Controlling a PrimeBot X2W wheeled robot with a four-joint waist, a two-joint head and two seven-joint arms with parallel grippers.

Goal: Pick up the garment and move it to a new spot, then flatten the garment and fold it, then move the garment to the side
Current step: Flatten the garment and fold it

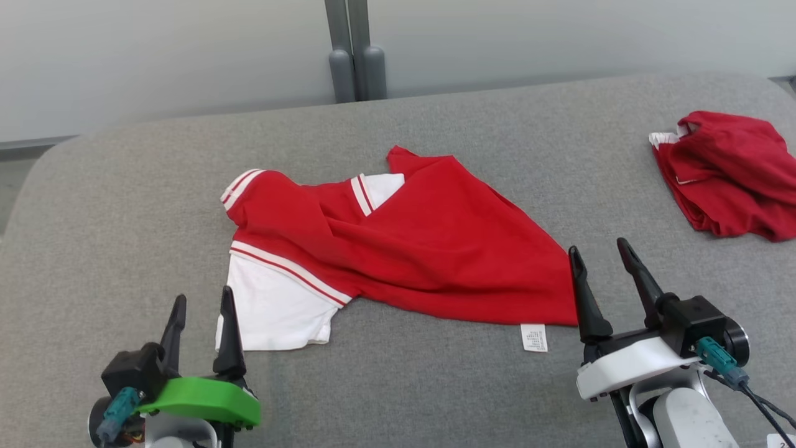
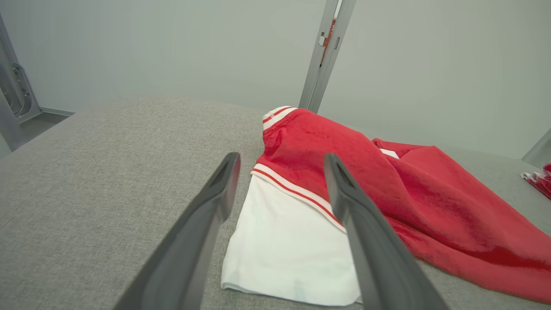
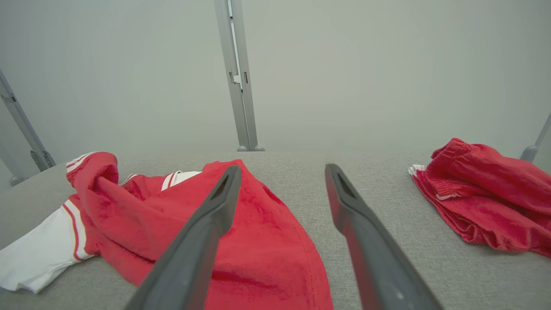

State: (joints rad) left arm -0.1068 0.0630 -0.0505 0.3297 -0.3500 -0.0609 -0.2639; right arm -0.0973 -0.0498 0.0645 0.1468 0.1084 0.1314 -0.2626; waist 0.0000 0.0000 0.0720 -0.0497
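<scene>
Head: crumpled red-and-white fabric garment (image 1: 435, 249) mid grey fabric counter (image 1: 124, 205); left claw (image 1: 204, 294), right claw (image 1: 597, 245) released, empty, by its near corners.
Left wrist: white sleeve (image 2: 284, 241) beyond spread fingers (image 2: 206, 224).
Right wrist: second red bundle (image 3: 486, 202) far right.

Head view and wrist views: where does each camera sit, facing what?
Head view: on the head, looking down at the garment on the grey surface; left gripper and right gripper show, open.
Left wrist view: on the left wrist, along its fingers toward the white panel.
Right wrist view: on the right wrist, along its fingers toward the red side and second garment.
Shared: all show the garment and post.
</scene>
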